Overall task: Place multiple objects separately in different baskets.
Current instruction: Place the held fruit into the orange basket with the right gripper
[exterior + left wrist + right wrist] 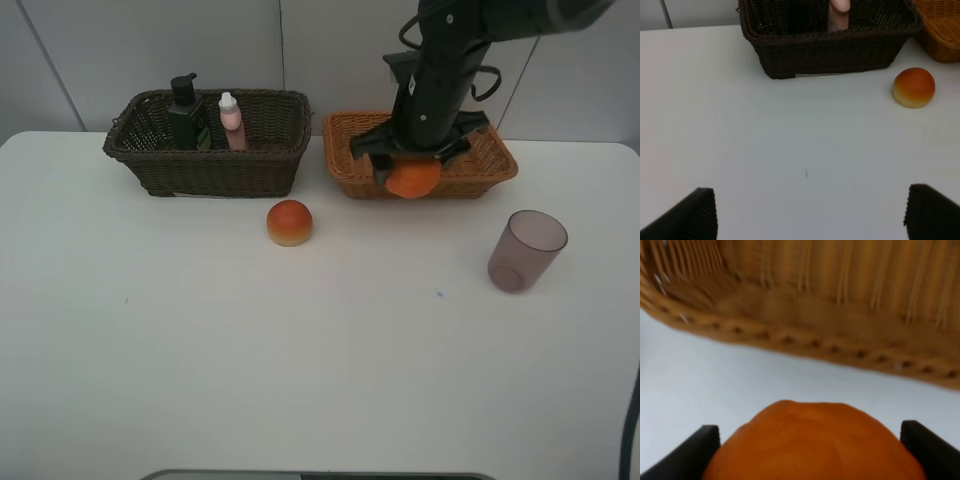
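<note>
The orange (810,442), clamped in the right gripper (412,165), hangs at the tan basket's (350,172) front rim, unreleased. Left of that basket, the dark basket (200,172) holds the pump bottle (184,112) and pink bottle (232,122). The peach-like fruit (289,222) and purple cup (527,250) remain before it. The left gripper (807,215) gapes wide, empty.
</note>
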You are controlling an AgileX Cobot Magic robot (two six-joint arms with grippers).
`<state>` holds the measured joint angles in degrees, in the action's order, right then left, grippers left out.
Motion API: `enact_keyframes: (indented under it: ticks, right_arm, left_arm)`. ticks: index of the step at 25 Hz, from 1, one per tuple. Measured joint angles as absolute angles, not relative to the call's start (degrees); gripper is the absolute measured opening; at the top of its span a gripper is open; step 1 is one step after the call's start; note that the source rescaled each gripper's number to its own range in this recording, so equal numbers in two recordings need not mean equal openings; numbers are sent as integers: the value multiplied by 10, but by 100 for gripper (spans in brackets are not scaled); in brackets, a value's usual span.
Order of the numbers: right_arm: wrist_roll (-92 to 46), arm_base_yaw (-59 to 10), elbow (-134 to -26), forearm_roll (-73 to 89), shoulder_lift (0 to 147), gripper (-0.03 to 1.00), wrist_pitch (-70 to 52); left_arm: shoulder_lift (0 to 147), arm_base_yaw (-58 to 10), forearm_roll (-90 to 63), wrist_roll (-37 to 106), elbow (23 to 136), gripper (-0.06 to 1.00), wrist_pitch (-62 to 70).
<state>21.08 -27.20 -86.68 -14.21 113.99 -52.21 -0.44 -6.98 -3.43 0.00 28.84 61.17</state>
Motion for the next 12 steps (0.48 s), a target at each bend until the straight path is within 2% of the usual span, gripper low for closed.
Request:
enact_keyframes:
  ticks: [12]
  right_arm:
    - [186,-215,-1019,-97,1229,70,-512]
  left_arm:
    - [-4,-70,-34,0,288,95,612]
